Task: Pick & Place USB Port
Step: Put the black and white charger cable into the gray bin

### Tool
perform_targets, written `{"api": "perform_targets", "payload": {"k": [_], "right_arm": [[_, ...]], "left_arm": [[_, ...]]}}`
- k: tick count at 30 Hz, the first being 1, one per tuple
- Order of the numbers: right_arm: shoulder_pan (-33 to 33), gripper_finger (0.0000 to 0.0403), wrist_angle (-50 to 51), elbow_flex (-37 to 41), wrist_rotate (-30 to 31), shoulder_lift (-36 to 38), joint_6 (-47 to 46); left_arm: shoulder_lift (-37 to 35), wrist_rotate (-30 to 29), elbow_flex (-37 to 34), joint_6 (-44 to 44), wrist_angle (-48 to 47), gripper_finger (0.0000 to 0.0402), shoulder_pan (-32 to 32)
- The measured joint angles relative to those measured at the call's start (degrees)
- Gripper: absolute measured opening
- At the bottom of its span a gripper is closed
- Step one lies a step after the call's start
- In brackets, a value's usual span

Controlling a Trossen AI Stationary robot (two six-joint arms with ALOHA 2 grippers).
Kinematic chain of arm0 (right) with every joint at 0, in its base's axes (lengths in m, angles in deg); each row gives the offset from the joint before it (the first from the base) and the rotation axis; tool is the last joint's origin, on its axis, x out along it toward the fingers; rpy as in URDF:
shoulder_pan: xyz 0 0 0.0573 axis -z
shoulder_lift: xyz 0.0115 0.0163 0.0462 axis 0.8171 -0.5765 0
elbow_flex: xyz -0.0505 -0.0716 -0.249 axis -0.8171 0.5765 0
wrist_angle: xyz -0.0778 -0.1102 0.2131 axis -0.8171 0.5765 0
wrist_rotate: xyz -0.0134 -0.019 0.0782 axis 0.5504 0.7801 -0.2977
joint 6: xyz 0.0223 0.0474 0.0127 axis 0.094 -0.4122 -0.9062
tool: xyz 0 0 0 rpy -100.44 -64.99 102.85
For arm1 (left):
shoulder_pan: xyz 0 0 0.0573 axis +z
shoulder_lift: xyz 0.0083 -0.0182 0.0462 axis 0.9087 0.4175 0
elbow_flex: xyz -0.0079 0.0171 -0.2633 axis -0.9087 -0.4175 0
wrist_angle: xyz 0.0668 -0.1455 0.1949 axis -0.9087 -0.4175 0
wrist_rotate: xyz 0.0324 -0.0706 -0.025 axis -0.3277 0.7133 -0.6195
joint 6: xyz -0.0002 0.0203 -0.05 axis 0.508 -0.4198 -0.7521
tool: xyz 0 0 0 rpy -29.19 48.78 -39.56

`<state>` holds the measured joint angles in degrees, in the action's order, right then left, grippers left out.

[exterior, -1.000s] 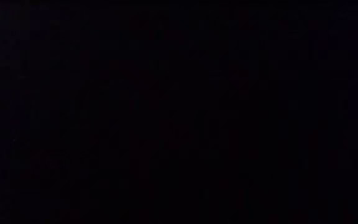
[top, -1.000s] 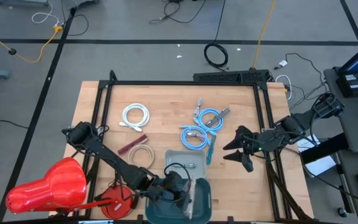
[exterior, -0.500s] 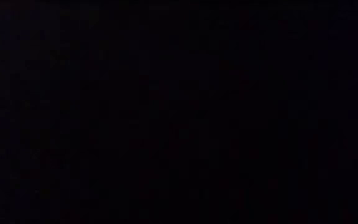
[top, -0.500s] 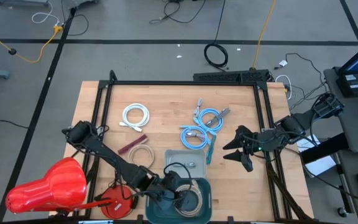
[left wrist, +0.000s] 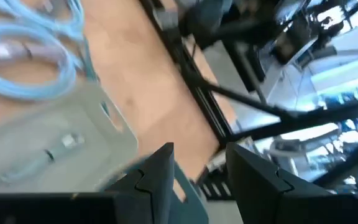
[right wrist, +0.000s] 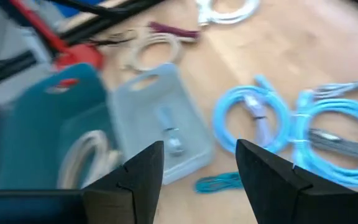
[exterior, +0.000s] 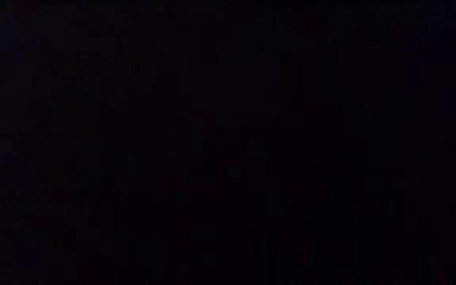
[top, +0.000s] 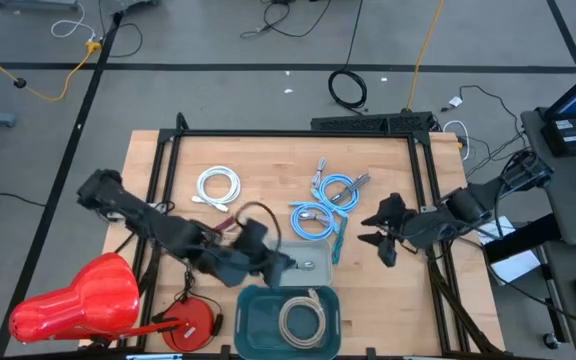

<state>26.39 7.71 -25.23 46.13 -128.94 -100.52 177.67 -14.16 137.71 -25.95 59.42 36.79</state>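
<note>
A teal bin (top: 258,325) at the table's near edge holds a coiled beige cable (top: 303,320). Just behind it a flat grey tray (top: 313,250) holds a small USB piece (top: 308,266), which the left wrist view also shows (left wrist: 67,142). My left gripper (top: 283,262) hovers open and empty over the tray's left side (left wrist: 201,168). Two coiled blue cables (top: 320,212) lie beyond the tray. My right gripper (top: 380,238) hangs open and empty to their right (right wrist: 201,165). The low view is black.
A white cable coil (top: 218,187) lies on the far left of the table. A second beige coil (right wrist: 145,53) and a maroon cable (right wrist: 173,30) lie beside the left arm. A red object (top: 78,300) sits off the table's near left corner, and a red disc lies on the table near that corner. A black frame (top: 298,133) rims the table.
My left gripper has pulled up out of the teal bin and swung toward the far edge, over the grey tray. The beige coil that it covered now lies uncovered in the bin. My right gripper has shifted slightly toward the blue cables.
</note>
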Motion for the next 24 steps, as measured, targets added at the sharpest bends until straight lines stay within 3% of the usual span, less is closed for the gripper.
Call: {"api": "perform_targets", "payload": {"k": [3,6,13,18,24], "right_arm": [[1.68,0.0192,-0.6,3.29,3.63,-0.69,0.9],[6.0,0.0192,-2.41,7.55,2.3,-1.61,2.38],[24.8,0.0192,-3.84,14.0,-17.1,-5.86,-2.32],[33.36,0.0192,-15.08,14.2,-27.63,-8.81,20.91],[37.88,0.0192,-13.02,12.15,-23.08,-13.33,44.32]], "left_arm": [[-2.27,-2.61,0.0,0.11,-4.37,0.0147,0.03],[-2.95,-2.75,0.0,-0.75,-7.05,0.0147,-0.02],[-2.55,-1.82,0.01,-1.87,-10.43,0.0147,-1.39],[-2.47,1.33,0.01,-0.55,-15.23,0.0147,-1.12],[-2.42,6.87,0.02,2.38,-18.95,0.0147,-1.3]]}}
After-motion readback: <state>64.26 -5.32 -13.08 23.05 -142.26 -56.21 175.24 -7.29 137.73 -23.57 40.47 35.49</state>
